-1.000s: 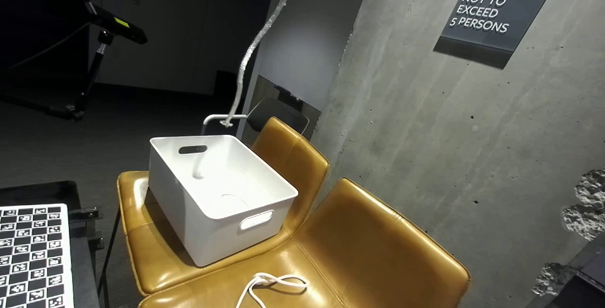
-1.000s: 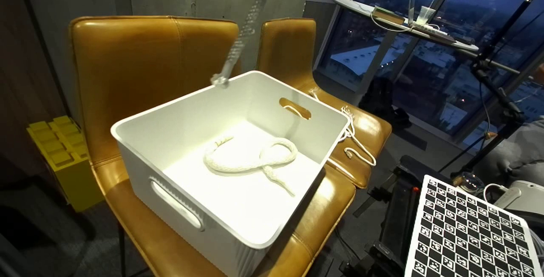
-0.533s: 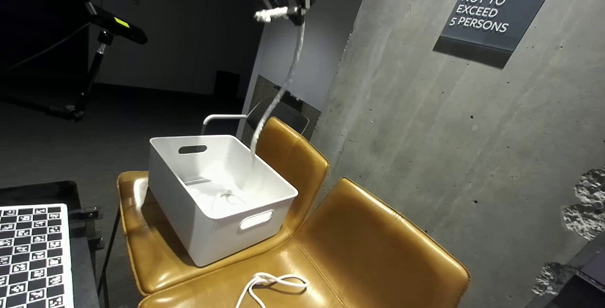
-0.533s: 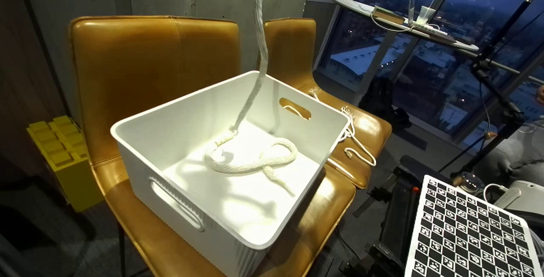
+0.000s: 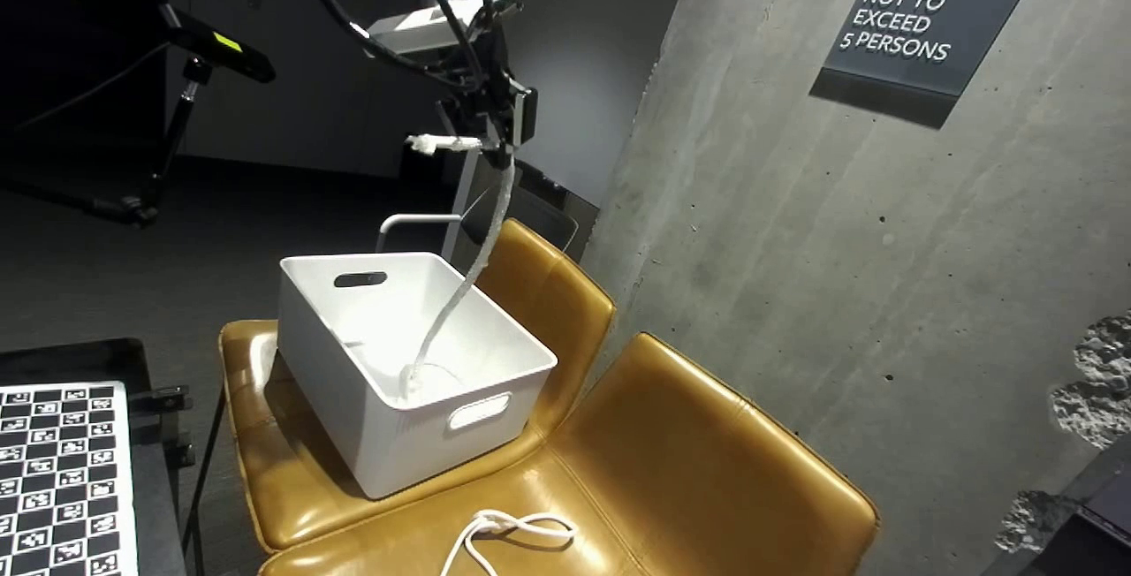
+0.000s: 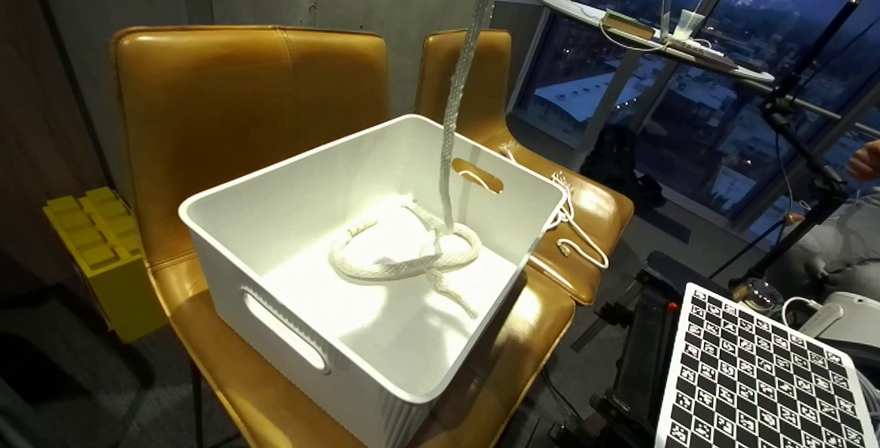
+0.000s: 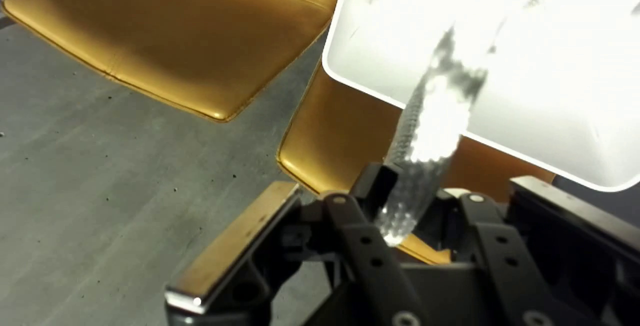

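Observation:
My gripper (image 5: 502, 150) is shut on a thick white rope (image 5: 468, 281), above a white box (image 5: 331, 399). A short end of the rope sticks out to one side of the fingers. The long part hangs down into the box and its lower end rests inside. In an exterior view the hanging rope (image 6: 459, 77) meets another white rope (image 6: 385, 271) lying looped on the floor of the box (image 6: 230, 283); the gripper is out of that view. In the wrist view the rope (image 7: 435, 126) runs between the fingers (image 7: 407, 201), overexposed toward the box.
The box stands on a tan chair (image 5: 252, 452); a second tan chair (image 5: 707, 443) beside it bears a thin white cord (image 5: 495, 520). A checkered board (image 6: 763, 372), a camera on a stand (image 5: 216, 46), a yellow block (image 6: 103, 262) and a concrete wall (image 5: 795, 249) surround them.
The gripper has come down into view with the rope. The rope's lower end has gone from above the box to its floor, and the hanging part has shifted sideways.

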You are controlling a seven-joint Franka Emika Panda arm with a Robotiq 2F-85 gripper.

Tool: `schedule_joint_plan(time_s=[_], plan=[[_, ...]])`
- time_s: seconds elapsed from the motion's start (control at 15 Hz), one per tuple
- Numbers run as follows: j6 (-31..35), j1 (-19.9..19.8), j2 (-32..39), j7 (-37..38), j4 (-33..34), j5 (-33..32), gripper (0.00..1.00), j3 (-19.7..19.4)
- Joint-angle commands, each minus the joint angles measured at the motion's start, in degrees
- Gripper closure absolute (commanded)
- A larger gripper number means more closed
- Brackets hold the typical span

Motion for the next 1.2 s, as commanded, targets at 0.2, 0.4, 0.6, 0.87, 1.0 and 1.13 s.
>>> schedule_joint_plan(time_s=[0.2,0.4,0.6,0.87,1.0,1.13], plan=[[5.8,0.5,0.9,0.1,-3.6,5.0,0.98,-1.7],[7.9,1.1,1.4,0.2,-4.3,7.0,0.98,-1.2],[8.2,1.8,1.8,-0.3,-4.1,7.2,0.65,-0.9],[9.3,1.4,1.3,-2.7,-5.7,8.1,0.43,-1.6],[9.0,0.6,1.0,-5.2,-6.8,10.3,0.28,-2.4],[8.1,-0.5,0.5,-9.7,-8.4,14.4,0.13,-3.5]])
